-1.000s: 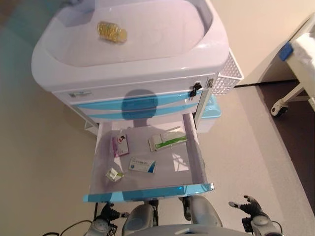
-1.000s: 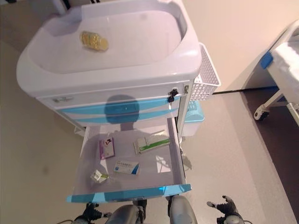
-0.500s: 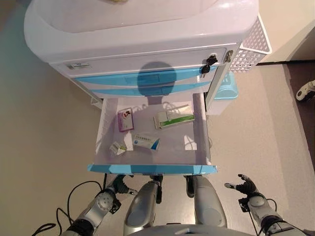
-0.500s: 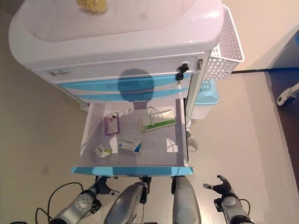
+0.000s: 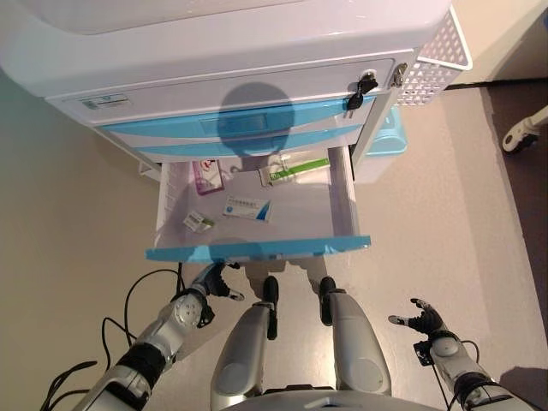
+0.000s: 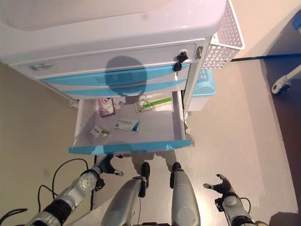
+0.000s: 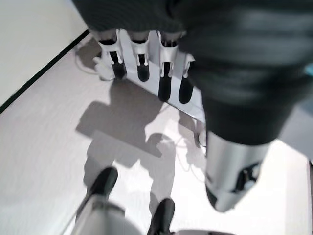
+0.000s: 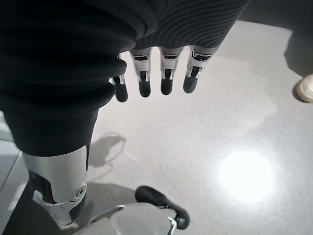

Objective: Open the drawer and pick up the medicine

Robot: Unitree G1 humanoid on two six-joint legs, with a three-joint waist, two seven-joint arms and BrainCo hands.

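Drawer [image 5: 257,250] closing looks under way: it still stands pulled out from the white and blue cart [image 5: 248,103] at centre frame, so pushing it fully shut is left. Medicine lies loose on its floor: a white box with a blue corner [image 5: 247,208] in the middle, a small packet [image 5: 199,222] at lower left, a pink box [image 5: 205,175] and a green-striped box [image 5: 295,169] at the back. Left hand [image 5: 211,282] sits below the drawer front, right hand [image 5: 421,319] at lower right; both have straight fingers and hold nothing.

Beige floor [image 5: 68,188], white mesh basket [image 5: 432,64], bed castor [image 5: 514,141] far right.
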